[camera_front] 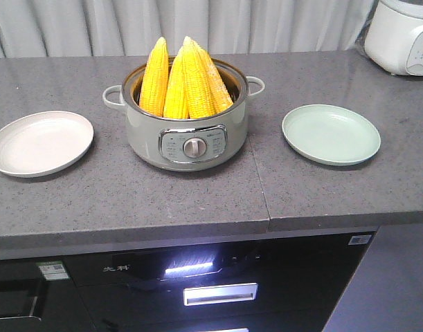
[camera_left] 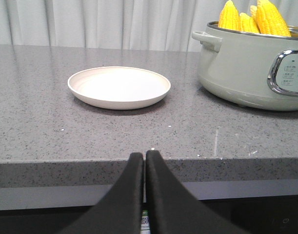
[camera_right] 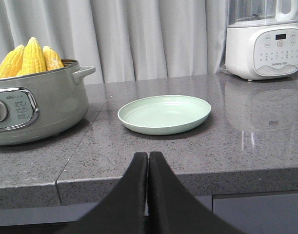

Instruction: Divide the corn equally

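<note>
- is any corn (camera_front: 183,79) sitting on a plate?
- no. it's all standing in the pot (camera_front: 187,142); white plate (camera_front: 39,142) and green plate (camera_front: 331,133) are lying bare.
- grippers?
- left gripper (camera_left: 145,156) and right gripper (camera_right: 148,158) are hovering clenched, gripping nothing.

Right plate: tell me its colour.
Plate: pale green, clearest in the right wrist view.

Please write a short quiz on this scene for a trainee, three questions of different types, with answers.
1. True or false: some corn lies on the white plate.
2. By the robot's own sides, which side of the pot is the green plate on? A) left B) right C) behind
3. Fill in: the left tool and the right tool are both ___.
Key: 1 false, the corn stands in the pot and the white plate is bare; 2 B; 3 shut.
</note>
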`<state>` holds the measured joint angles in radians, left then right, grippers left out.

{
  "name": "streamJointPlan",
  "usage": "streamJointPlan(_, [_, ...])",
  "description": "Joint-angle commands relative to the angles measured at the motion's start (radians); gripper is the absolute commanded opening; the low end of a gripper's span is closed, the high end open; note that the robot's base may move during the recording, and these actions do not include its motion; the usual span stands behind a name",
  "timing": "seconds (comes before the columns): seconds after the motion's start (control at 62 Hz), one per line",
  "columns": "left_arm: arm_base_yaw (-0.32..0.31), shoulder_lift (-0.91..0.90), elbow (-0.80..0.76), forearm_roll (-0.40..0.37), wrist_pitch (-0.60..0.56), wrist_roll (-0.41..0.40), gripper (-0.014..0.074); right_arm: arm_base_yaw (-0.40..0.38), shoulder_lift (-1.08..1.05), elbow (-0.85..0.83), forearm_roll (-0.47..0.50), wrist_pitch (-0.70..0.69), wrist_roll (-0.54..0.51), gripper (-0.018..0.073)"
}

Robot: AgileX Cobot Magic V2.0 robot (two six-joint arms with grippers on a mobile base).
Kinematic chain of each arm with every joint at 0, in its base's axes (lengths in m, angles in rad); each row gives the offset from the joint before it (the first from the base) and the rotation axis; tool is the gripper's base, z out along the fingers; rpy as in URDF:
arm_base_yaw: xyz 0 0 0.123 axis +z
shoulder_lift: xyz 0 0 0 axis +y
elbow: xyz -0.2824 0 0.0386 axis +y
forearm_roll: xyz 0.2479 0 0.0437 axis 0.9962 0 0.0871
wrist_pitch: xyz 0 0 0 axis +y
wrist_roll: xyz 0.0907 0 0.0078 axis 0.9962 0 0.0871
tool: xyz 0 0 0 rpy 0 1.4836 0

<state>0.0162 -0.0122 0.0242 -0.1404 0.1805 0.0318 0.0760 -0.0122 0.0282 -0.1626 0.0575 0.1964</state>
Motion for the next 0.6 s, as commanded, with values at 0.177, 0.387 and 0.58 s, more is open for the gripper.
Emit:
streamJointPlan(0.177, [-0.003,-0.004,-0.028,-0.010,-0.070,0.002,-0.0006,-0.007,-0.007,0.018,-0.004,-0.073,-0.012,-0.0005])
streamJointPlan(0.387, [-0.003,-0.004,-0.028,-0.010,-0.070,0.002,-0.0006,-0.007,-0.007,0.018,-0.004,-0.073,-0.012,-0.0005])
streamJointPlan(0.58, [-0.003,-0.004,-0.028,-0.010,-0.070,0.002,-0.0006,-0.007,-0.007,0.018,-0.004,-0.073,-0.012,-0.0005])
